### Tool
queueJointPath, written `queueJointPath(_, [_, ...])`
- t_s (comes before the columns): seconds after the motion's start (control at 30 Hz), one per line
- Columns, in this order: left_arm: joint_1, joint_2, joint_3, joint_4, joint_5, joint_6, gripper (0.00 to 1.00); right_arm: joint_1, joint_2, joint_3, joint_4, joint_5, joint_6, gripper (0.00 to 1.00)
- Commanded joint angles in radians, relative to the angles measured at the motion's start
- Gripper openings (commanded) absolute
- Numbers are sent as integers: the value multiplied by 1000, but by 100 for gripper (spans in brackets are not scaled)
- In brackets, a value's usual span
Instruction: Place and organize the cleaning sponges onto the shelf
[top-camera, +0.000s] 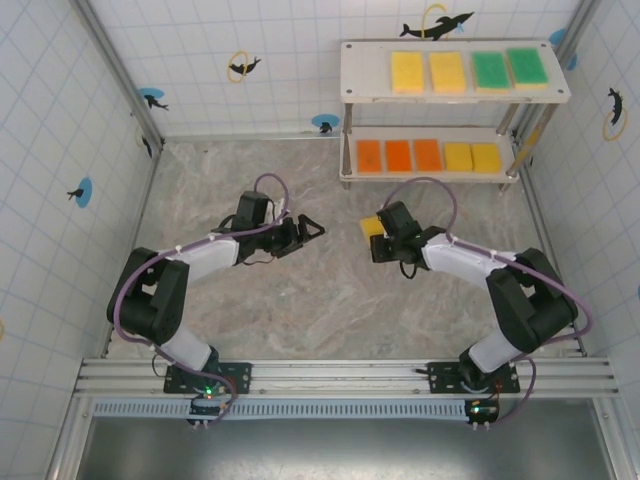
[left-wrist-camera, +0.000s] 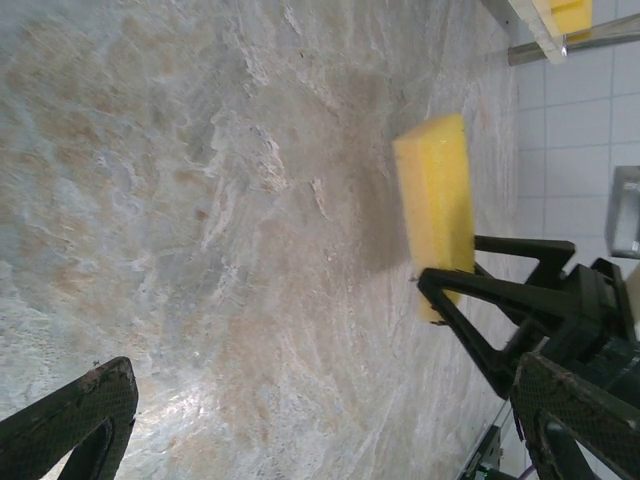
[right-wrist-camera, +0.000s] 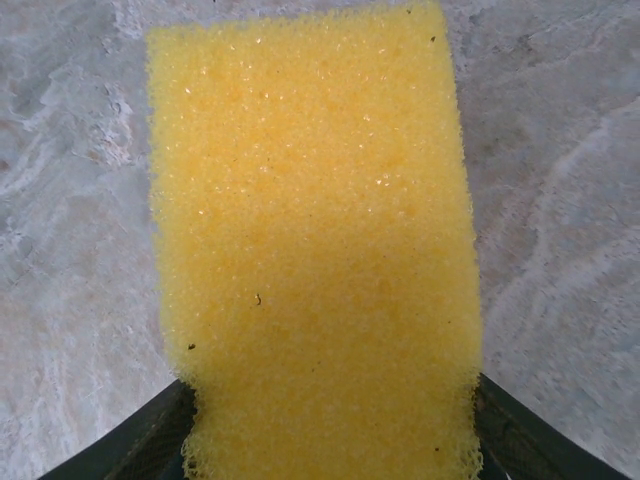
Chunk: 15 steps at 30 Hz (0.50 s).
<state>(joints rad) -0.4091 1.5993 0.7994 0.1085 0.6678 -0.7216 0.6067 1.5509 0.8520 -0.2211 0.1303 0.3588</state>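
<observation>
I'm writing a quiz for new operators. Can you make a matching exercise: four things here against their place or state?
Things:
1 orange sponges
2 green sponges
3 lone yellow sponge
4 left gripper

Places or states:
A open, empty
B top board
C held by right gripper
D lower board

Pairs: 1-D, 2-B, 3-C, 4-A

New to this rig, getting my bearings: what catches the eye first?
The yellow sponge clamped in the right end effector, near the centre of the top view. Next, the shelf at the back, with yellow and green sponges on top, orange and yellow ones below.
</observation>
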Motion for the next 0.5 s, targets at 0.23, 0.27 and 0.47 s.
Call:
queueJointPath(0.23, [10,-7,-11,-6,-14,63,98,-4,-96,195,-182,35,-4,61])
queueJointPath(0.27, [11,-5,-12,-2,-14,72,98,-5,-101,220,-207,44,-5,61])
queueJointPath(0.47, [12,1,-10,-1,-18,119,98,-4,-139,367,-309,79,-10,61])
